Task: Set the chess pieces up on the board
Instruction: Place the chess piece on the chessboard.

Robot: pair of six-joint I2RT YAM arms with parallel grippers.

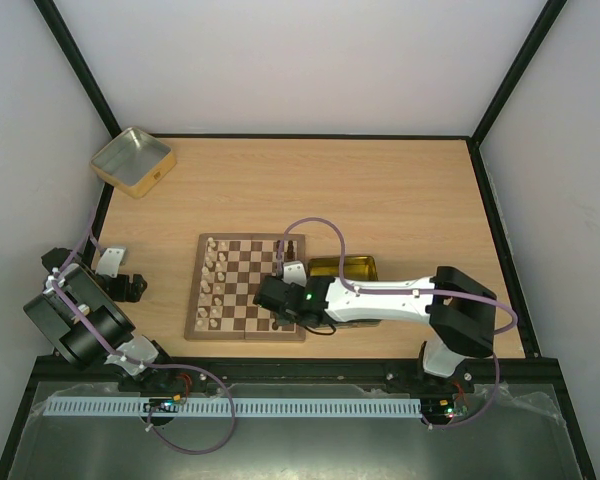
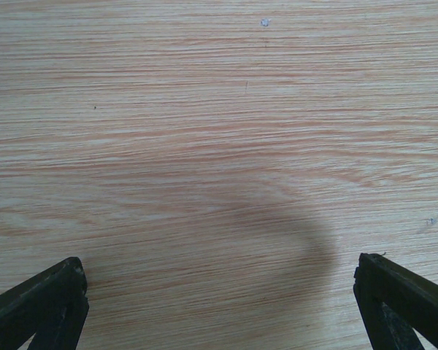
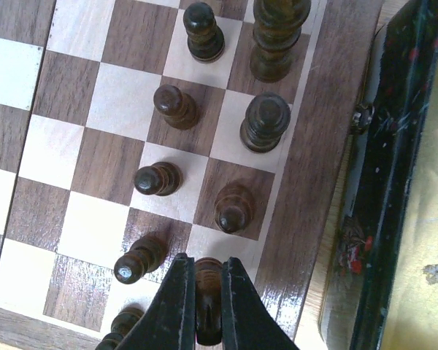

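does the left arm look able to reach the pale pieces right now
Probably yes: the pale pieces stand along the left edge of the board, nearest the left gripper, which is open over bare table, and the right arm is busy at the opposite edge.

Square tin (image 1: 132,160) and yellow tin (image 1: 355,267) occupy table (image 1: 380,190).

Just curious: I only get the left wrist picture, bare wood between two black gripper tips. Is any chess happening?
Observer: Yes; overhead, the board lies off to the right of that left gripper.
Operator: Who is handling pieces?
Observer: The right gripper is shut on a dark piece beside the board's rim.
Operator: Any pale ones placed?
Observer: Pale pieces stand in two columns along the board's left edge.
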